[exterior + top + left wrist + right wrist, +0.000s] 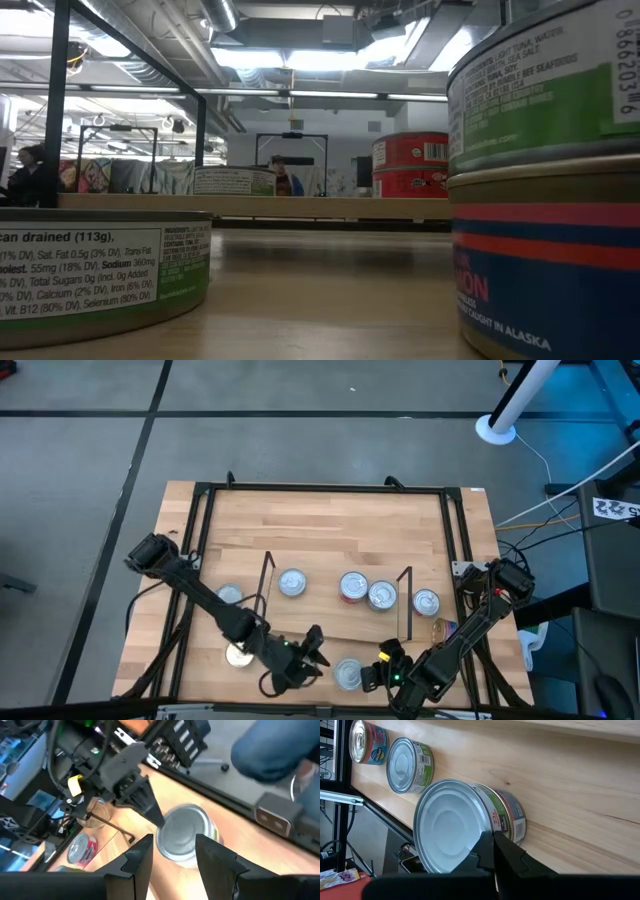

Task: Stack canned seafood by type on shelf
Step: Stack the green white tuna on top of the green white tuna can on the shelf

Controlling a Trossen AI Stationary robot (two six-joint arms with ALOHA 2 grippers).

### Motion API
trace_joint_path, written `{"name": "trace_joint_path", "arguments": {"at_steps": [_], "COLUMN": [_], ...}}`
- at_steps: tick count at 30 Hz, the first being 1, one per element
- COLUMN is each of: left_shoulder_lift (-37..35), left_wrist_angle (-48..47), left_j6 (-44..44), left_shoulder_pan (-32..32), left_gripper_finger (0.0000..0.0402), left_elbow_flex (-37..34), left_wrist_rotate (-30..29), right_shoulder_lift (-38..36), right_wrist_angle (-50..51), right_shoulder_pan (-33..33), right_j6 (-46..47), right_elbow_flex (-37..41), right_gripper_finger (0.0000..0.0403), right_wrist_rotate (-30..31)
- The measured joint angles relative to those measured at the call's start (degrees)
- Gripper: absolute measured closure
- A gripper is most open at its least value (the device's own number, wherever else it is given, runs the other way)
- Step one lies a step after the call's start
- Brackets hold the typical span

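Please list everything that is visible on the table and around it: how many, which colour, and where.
Flat round metal tins: eight countable, silver tops, some gold; three between the shelf uprights, one beyond the left upright, two beyond the right, two near the front edge.
Low light-wood shelf with black wire uprights: one, mid-table.
Light wooden table: one, black-framed.
White pole base: one, on the grey floor.
Left gripper: open, beside the front silver tin.
Right gripper: shut, on that tin's other side.

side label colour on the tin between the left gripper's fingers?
Green, with a white patch, under a silver top: the tin shows best in the left wrist view.
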State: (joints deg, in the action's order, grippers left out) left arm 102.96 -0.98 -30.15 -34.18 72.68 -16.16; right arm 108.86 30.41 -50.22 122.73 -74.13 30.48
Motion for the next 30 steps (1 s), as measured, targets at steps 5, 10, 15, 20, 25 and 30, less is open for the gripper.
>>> {"name": "trace_joint_path", "arguments": {"at_steps": [5, 10, 15, 20, 25, 30], "left_shoulder_lift": [0.0, 0.2, 2.4, 5.4, 6.5, 8.1], "left_wrist_angle": [-3.5, -4.4, -4.1, -2.4, -1.0, 2.0], "left_j6": [-2.1, -0.6, 0.7, -0.2, -3.1, -8.0], "left_shoulder_pan": [-2.8, -3.8, -3.3, -2.5, -2.4, -1.8], "left_gripper_finger": [0.0258, 0.0258, 0.0255, 0.0217, 0.0171, 0.0145], "left_elbow_flex": [0.0, 0.0, 0.0, 0.0, -0.1, -0.1], "left_wrist_rotate": [-5.9, -8.0, -8.6, -8.8, -8.7, -8.7], "right_shoulder_lift": [0.0, 0.0, 0.0, 0.0, 0.0, 0.0], "right_wrist_angle": [0.0, 0.0, 0.0, 0.0, 0.0, 0.1], "right_shoulder_pan": [0.0, 0.0, 0.0, 0.0, 0.0, 0.3], "right_j6": [0.0, 0.0, 0.0, 0.0, 0.0, 0.2], "right_elbow_flex": [0.0, 0.0, 0.0, 0.0, 0.0, 0.0], "right_gripper_finger": [0.0401, 0.0401, 0.0401, 0.0401, 0.0401, 0.0401], "right_wrist_rotate": [0.0, 0.0, 0.0, 0.0, 0.0, -0.1]}}
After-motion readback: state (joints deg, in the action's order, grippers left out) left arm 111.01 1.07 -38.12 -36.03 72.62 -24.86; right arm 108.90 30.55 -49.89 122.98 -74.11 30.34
